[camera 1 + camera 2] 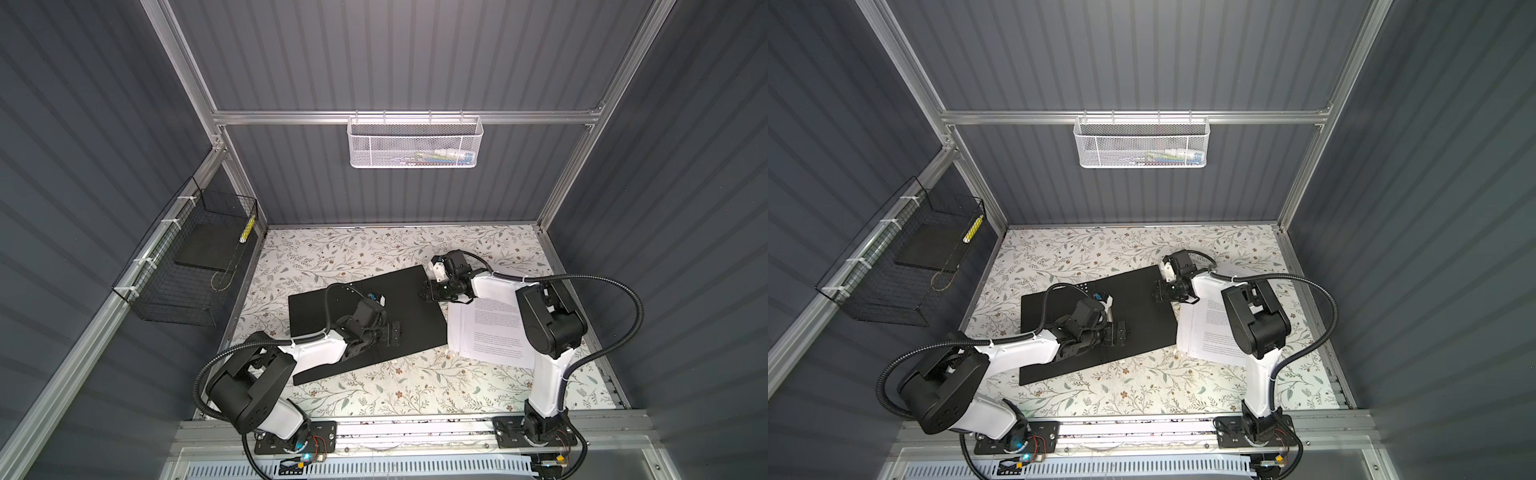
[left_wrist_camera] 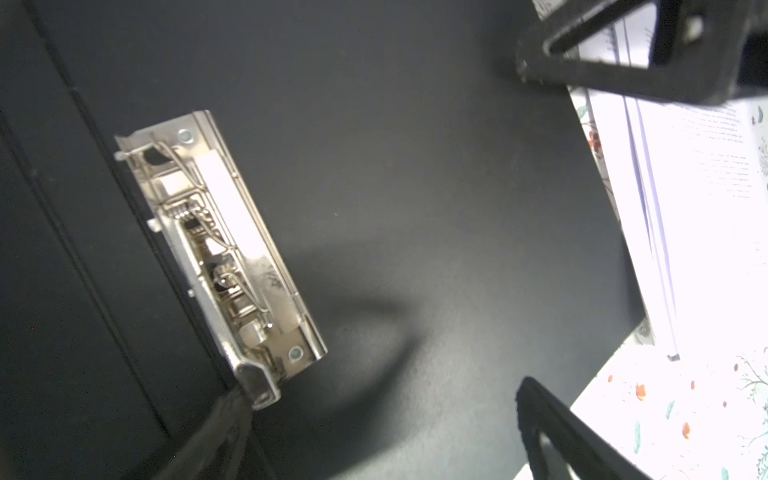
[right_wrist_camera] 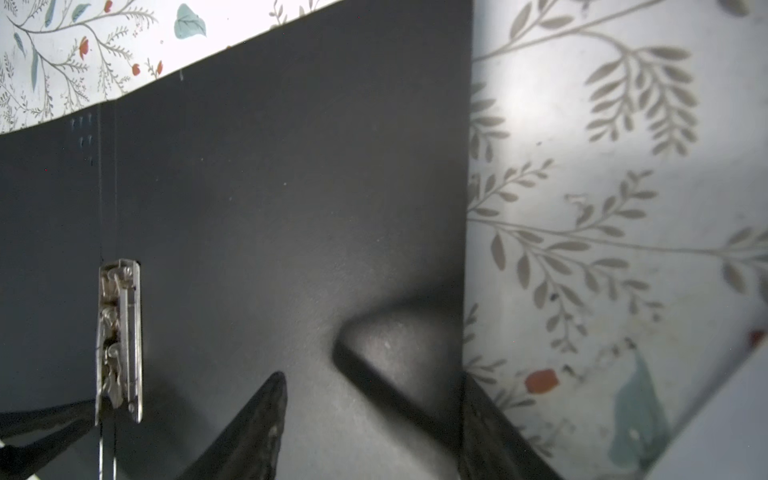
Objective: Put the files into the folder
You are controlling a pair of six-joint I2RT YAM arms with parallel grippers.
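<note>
Folder (image 1: 415, 316), flat, black-lined, open beside white printed files (image 1: 490, 332).
Left end effector (image 1: 395, 332) and right end effector (image 1: 426, 291), both spread, above it.

The floral-patterned table (image 1: 374, 386) carried the open folder (image 1: 407, 299), lying flat with its black inside up, and the printed files (image 1: 490, 328) just beside its right edge.

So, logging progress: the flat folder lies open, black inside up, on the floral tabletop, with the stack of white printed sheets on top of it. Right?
No. The open black folder lies there, but the stack of white printed sheets lies beside it on the floral tabletop, as both top views show.
</note>
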